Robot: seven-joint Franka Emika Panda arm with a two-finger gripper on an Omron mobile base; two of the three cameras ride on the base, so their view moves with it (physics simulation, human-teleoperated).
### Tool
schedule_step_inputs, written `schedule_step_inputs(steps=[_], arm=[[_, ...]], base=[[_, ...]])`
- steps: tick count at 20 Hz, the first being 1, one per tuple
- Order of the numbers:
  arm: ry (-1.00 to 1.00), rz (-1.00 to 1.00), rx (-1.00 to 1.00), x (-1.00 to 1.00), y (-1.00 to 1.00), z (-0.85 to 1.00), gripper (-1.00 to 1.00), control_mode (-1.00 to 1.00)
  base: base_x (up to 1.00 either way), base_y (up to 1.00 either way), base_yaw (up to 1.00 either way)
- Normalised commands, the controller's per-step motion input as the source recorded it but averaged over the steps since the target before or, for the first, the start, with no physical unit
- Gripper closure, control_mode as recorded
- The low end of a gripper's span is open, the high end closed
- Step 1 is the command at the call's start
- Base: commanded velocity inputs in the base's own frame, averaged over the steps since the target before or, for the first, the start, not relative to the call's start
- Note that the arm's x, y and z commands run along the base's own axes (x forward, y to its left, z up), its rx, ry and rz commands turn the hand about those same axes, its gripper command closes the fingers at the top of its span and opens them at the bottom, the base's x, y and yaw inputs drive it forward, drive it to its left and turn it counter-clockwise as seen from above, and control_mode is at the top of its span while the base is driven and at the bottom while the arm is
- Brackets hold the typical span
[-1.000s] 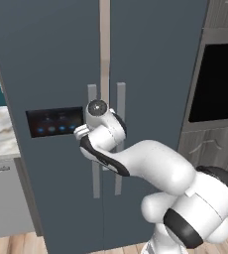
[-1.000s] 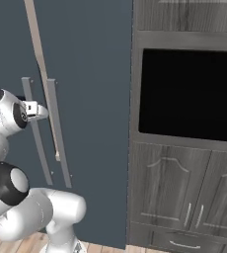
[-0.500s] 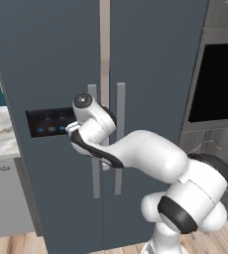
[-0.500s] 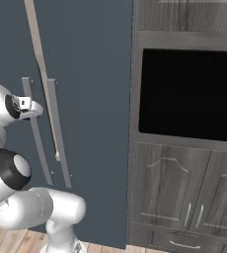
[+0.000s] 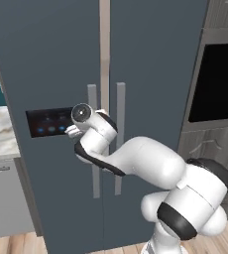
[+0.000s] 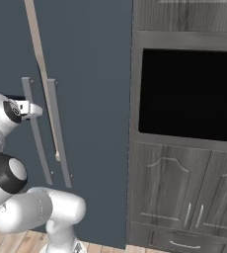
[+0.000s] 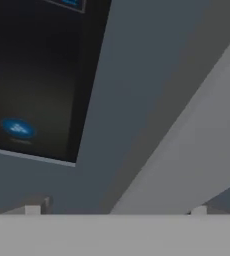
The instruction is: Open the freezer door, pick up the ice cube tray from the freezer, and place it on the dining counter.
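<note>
Freezer door (image 5: pixel 51 74) still shut, a pale strip showing along its handle-side edge. Gripper (image 7: pixel 115 210) up against the door front, astride the door's grey handle (image 5: pixel 92 141). Jaws wide apart, the handle between them. Handle (image 7: pixel 197 155) just beside the right fingertip (image 7: pixel 199 210); contact unclear. Oven cabinet (image 6: pixel 184 123) stands beyond the second, plain door (image 5: pixel 155 74).

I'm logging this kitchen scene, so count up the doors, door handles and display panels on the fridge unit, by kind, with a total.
Slate-blue doors: 2 (freezer door, plain door)
Long grey vertical handles: 2 (freezer door handle, plain door handle)
Black display panels: 1 (display panel)
Total: 5
</note>
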Motion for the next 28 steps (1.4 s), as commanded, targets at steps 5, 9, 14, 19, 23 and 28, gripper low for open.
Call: schedule_step_inputs(steps=[5, 9, 14, 19, 23, 28], arm=[[-0.04, 0.0, 0.01, 0.34, -0.14, -0.11, 1.0, -1.0], [0.07, 0.0, 0.09, 0.17, -0.26, 0.0, 1.0, -1.0], [0.17, 0.02, 0.04, -0.29, 0.39, 0.01, 1.0, -1.0], [0.02, 0.09, 0.09, -1.0, 0.7, 0.0, 1.0, -1.0], [0.0, 0.1, 0.03, -1.0, 0.97, 0.0, 1.0, -1.0], [0.0, 0.12, 0.0, -1.0, 1.0, 0.0, 1.0, -1.0]], base=[[0.0, 0.0, 0.0], [0.0, 0.0, 0.0], [0.0, 0.0, 0.0], [0.0, 0.0, 0.0], [0.0, 0.0, 0.0], [0.0, 0.0, 0.0]])
